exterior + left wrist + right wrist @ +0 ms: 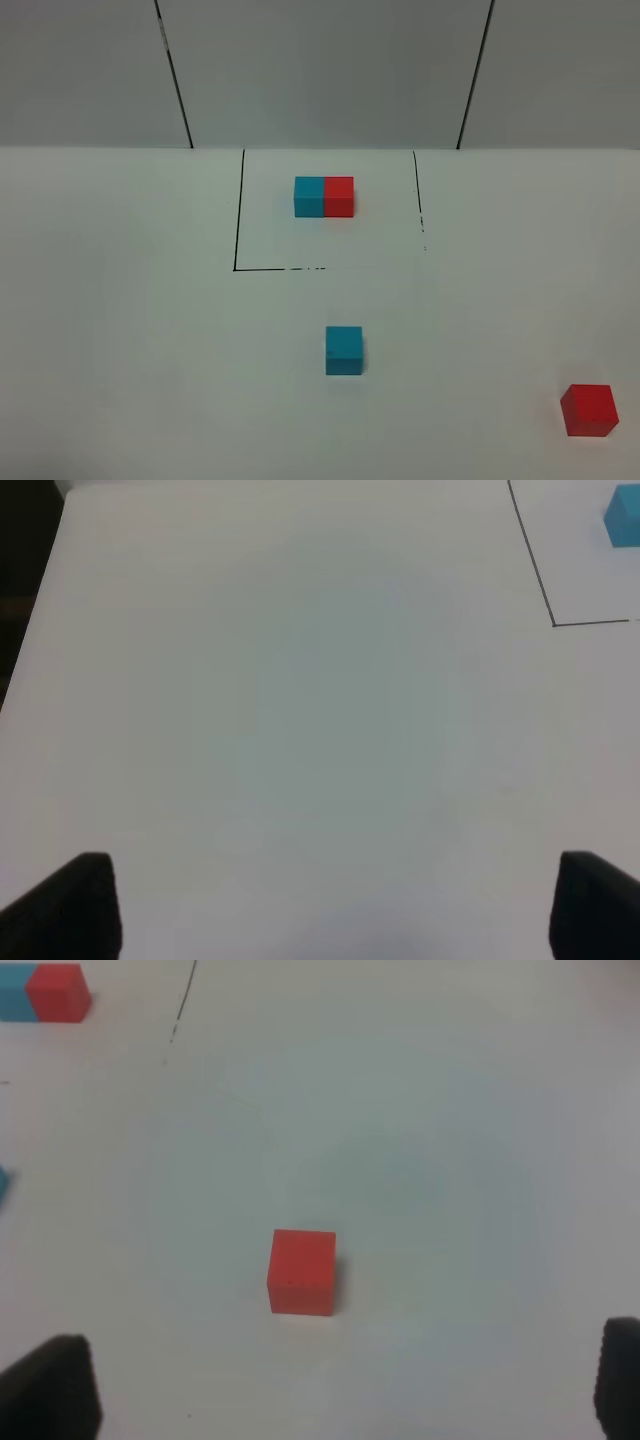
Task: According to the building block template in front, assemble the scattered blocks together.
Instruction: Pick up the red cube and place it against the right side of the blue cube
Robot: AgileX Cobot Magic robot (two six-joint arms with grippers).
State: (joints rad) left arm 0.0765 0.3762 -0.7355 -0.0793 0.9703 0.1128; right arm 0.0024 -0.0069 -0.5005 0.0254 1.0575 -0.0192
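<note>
Cyan cube (344, 350) and red cube (589, 410) lie well apart, unjoined.
My left pincer (338, 910) and right pincer (340, 1390) gape empty; all assembly is left to do.

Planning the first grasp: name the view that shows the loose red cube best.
Right wrist: the loose red cube sits whole, close and near centre. Exterior high shows it whole but smaller, near the right edge. Left wrist misses it.

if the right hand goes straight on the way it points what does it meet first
Most likely the red cube: it sits on the table ahead of the open right hand, a bit off centre. Depth is unclear; the table may come first.
</note>
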